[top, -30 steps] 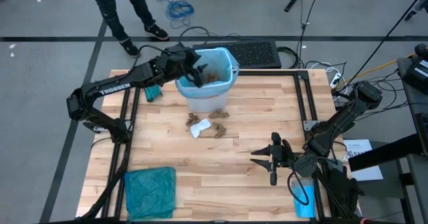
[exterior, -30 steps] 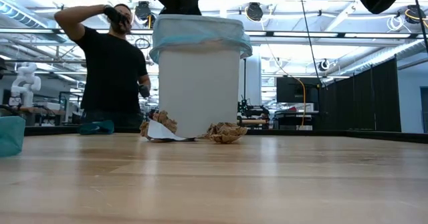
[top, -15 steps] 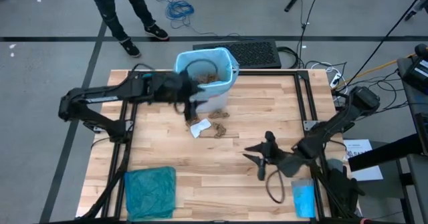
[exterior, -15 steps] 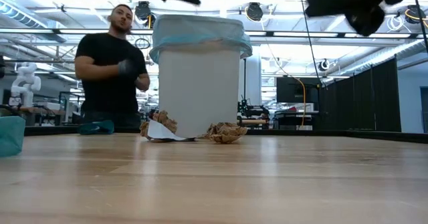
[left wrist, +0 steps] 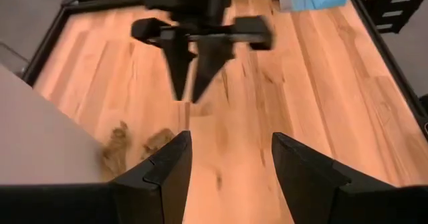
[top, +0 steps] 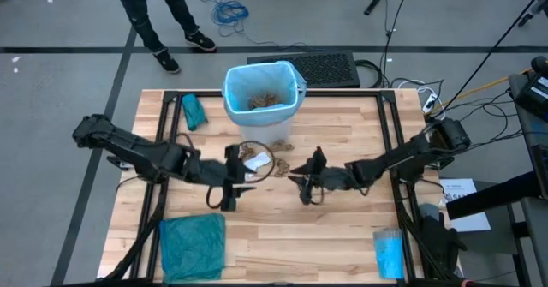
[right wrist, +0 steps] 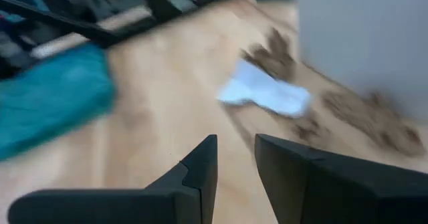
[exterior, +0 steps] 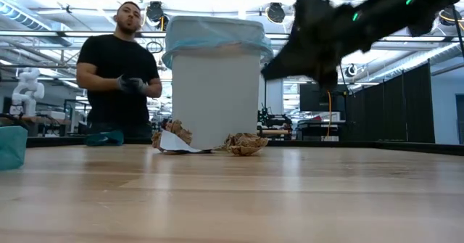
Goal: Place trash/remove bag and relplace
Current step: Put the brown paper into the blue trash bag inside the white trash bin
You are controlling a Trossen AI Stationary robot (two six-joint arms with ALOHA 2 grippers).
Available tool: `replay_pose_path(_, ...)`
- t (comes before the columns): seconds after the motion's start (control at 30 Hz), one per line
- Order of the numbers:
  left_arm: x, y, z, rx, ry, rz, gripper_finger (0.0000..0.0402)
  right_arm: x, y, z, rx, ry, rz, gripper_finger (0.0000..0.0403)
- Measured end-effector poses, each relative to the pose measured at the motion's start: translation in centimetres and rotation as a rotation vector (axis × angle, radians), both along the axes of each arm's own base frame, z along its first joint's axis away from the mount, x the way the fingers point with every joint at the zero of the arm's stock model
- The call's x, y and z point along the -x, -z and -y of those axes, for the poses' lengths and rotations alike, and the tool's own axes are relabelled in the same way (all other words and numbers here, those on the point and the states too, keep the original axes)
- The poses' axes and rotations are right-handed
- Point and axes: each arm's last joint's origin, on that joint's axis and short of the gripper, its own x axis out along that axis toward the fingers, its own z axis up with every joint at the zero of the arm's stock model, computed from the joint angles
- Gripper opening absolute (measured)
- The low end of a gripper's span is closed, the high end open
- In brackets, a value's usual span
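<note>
My left gripper (top: 229, 187) hovers open, my right gripper (top: 306, 187) nearly closed, empty, flanking the paper scraps (top: 259, 161).

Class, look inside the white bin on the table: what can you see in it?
The bin is lined with the light blue bag and holds crumpled brown paper scraps. Anything beneath the top scraps is covered.

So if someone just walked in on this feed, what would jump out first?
Probably the white bin with its light-blue liner at the table's far edge, brown paper inside and more scraps spilled at its foot. Next, both arms raised over mid-table, left gripper open and right gripper nearly closed, flanking that litter.
</note>
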Motion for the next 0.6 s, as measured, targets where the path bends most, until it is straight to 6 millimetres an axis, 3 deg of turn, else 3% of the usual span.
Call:
replay_pose_path(0.23, 0.9, 1.9, 3.1, 0.036, 0.033, 0.062, 0.0201, -1.2, 3.5, 3.0, -0.086, 0.073, -0.094, 0.0093)
replay_pose_path(0.6, 0.7, 2.9, 3.8, 0.015, 0.016, 0.074, 0.0201, -2.6, 6.3, 5.0, -0.14, 0.084, -0.051, 0.0093)
